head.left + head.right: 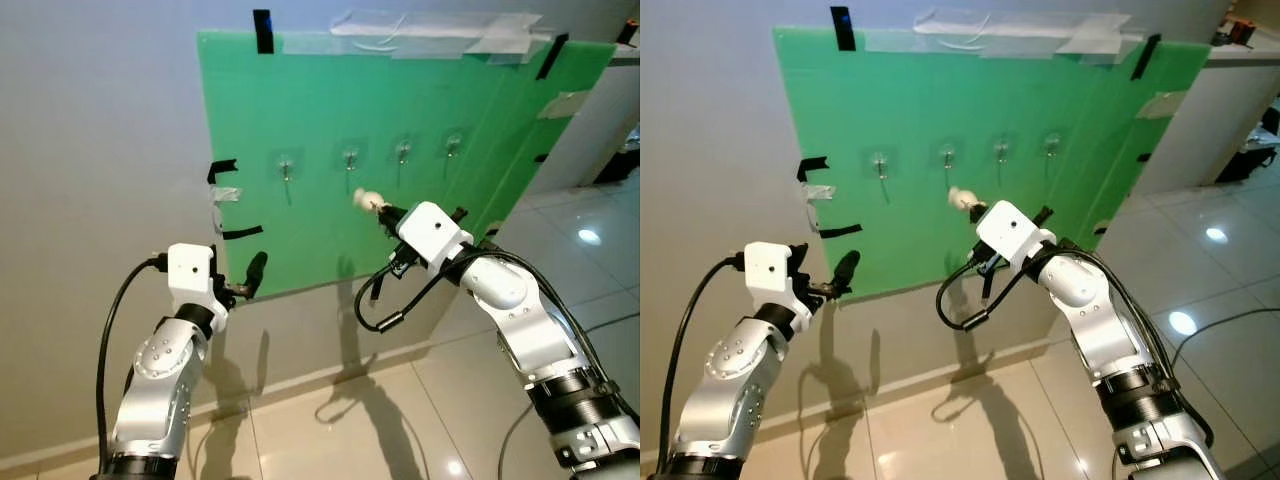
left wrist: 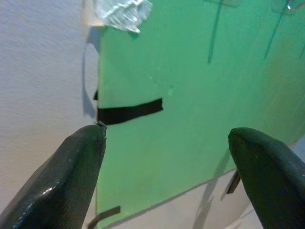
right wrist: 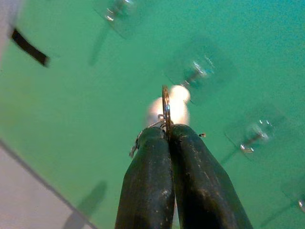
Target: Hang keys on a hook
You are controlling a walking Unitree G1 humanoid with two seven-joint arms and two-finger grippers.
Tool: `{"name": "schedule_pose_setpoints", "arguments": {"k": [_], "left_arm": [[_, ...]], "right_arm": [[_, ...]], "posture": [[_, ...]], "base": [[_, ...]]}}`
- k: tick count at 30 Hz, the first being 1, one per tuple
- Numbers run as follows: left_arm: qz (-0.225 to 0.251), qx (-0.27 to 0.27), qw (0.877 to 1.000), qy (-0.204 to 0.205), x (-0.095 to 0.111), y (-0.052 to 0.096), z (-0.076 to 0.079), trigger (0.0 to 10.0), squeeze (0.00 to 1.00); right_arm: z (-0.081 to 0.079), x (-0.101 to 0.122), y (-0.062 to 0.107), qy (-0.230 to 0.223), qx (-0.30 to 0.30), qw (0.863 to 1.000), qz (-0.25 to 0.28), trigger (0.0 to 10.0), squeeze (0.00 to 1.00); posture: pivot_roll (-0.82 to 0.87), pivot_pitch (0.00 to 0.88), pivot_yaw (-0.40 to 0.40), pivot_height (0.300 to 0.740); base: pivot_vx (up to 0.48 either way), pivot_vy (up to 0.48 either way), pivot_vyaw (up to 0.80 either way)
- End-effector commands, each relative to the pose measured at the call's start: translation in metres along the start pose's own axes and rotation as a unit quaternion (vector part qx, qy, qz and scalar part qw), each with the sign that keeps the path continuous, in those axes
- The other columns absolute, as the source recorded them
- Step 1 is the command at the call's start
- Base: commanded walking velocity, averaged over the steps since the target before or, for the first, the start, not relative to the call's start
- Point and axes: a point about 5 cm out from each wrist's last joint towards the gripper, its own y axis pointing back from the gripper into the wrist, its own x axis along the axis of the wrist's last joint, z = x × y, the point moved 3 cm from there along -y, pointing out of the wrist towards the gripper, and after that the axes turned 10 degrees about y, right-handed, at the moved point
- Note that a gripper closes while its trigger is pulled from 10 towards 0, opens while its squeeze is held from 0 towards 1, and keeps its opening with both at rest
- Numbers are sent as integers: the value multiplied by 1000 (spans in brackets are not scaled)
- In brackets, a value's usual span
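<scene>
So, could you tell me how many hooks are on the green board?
4, in one row across the green board: first hook nearest the robot's left, second hook, third hook, fourth hook. The right gripper holds the key ring below the second.

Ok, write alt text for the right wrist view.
The right gripper, fingers shut, pinches a metal key ring with a whitish fob behind it. It points at a green board carrying several clear stick-on hooks, the ring just short of one.

Silver arms, white wrists, black cables.
</scene>
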Motion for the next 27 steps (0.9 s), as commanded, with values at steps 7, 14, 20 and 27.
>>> {"name": "schedule_pose_setpoints", "arguments": {"k": [7,14,20,27], "left_arm": [[-1,4,1000,-7,2,5,-3,10000,0],[-4,10,1000,-6,2,9,-7,10000,0],[-6,9,1000,-5,2,10,-6,10000,0],[-20,1,1000,-1,-6,12,0,10000,0]], "right_arm": [[11,-8,-17,-83,-25,996,5,0,0],[7,-7,-23,-266,18,963,32,0,0],[8,5,-26,-357,54,929,79,0,0],[7,14,-27,-383,91,914,101,0,0]], "posture": [[130,0,-64,740],[154,0,-69,740],[155,0,-78,740],[154,0,-83,740]], "base": [[0,0,0],[0,0,0],[0,0,0],[0,0,0]]}}
